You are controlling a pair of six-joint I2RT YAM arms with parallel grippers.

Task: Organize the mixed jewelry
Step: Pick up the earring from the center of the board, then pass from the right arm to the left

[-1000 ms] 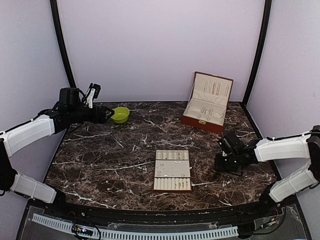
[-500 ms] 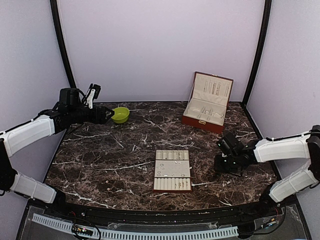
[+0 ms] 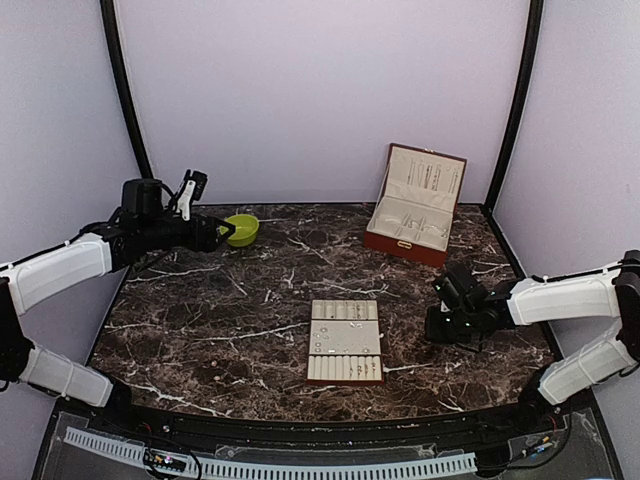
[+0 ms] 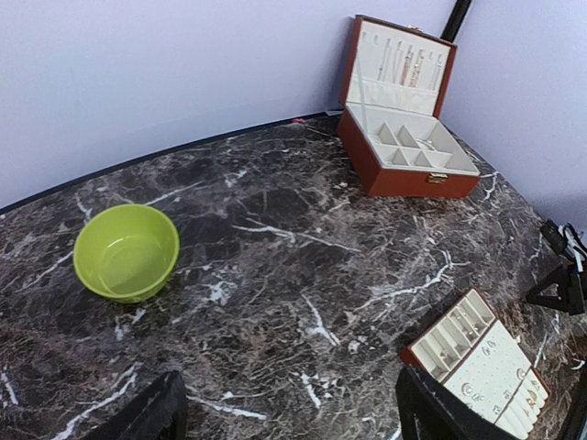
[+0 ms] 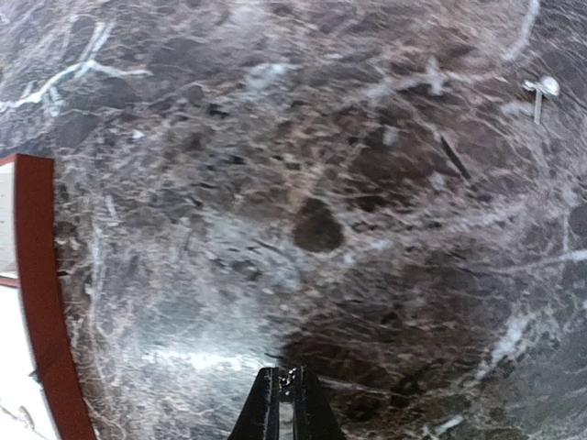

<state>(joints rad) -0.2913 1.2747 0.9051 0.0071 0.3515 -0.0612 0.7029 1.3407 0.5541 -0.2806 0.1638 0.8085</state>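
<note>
Pointing down at marble table (image 5: 321, 229), right gripper (image 5: 285, 372) pinched nearly closed, any held piece too small to tell, left gripper (image 4: 289, 394) spread wide, empty, facing green bowl (image 4: 127, 252).

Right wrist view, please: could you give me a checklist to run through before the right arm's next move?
1. Right claw fingers together: ok.
2. Jewelry piece pinched between its tips: cannot tell.
3. Loose stud lying unsorted on the table: not ok.
4. Slotted tray flat, close beside the right claw: ok.
5. Left claw open, nothing between its fingers: ok.
6. Green bowl upright, apart from the left claw: ok.
</note>
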